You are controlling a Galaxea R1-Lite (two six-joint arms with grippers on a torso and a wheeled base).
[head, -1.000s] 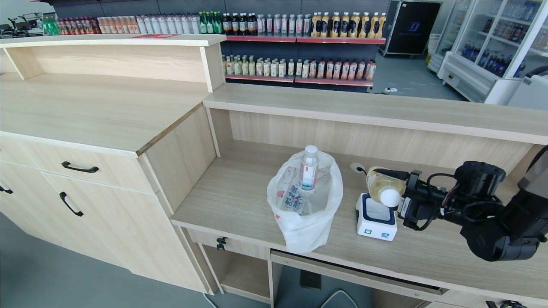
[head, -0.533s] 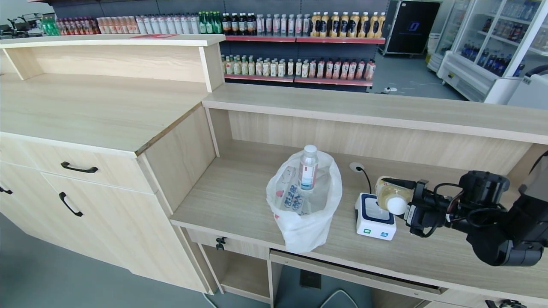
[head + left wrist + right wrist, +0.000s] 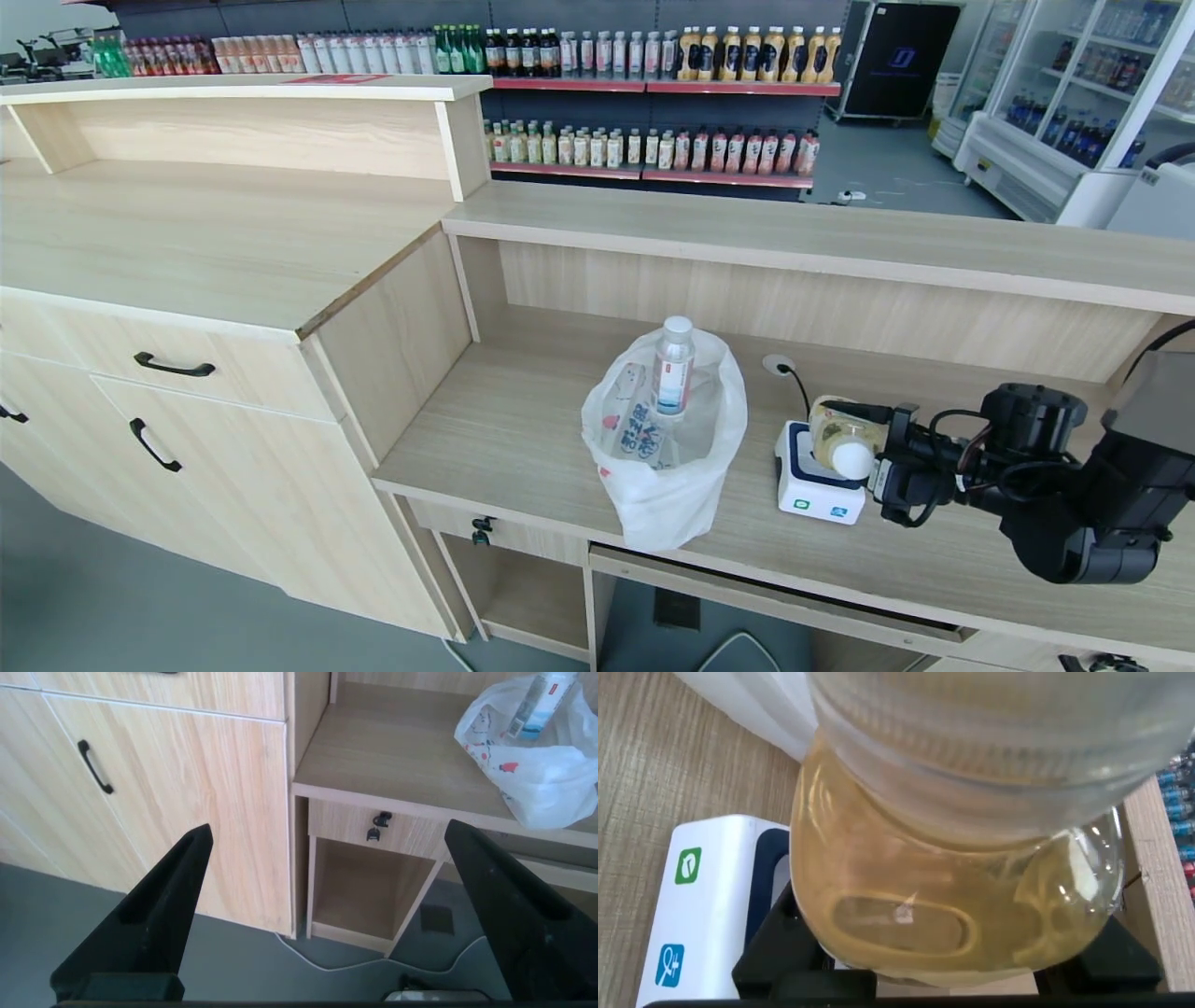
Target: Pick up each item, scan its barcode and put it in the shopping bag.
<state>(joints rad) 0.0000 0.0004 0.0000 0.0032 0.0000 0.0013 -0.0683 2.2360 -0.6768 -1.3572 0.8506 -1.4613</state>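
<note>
R gripper (image 3: 843, 439) grips 1 tea btl (image 3: 831, 427) over scanner (image 3: 814, 490); 1 water btl (image 3: 673, 373) in bag (image 3: 667, 490); L gripper (image 3: 327, 829) splayed.

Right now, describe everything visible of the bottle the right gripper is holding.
The bottle is clear, ribbed plastic holding pale yellow liquid, closed with a white cap. It lies tilted on its side, cap towards the robot, clamped by the right gripper. It hangs over the dark top of the white scanner; whether it touches the scanner cannot be told.
</note>
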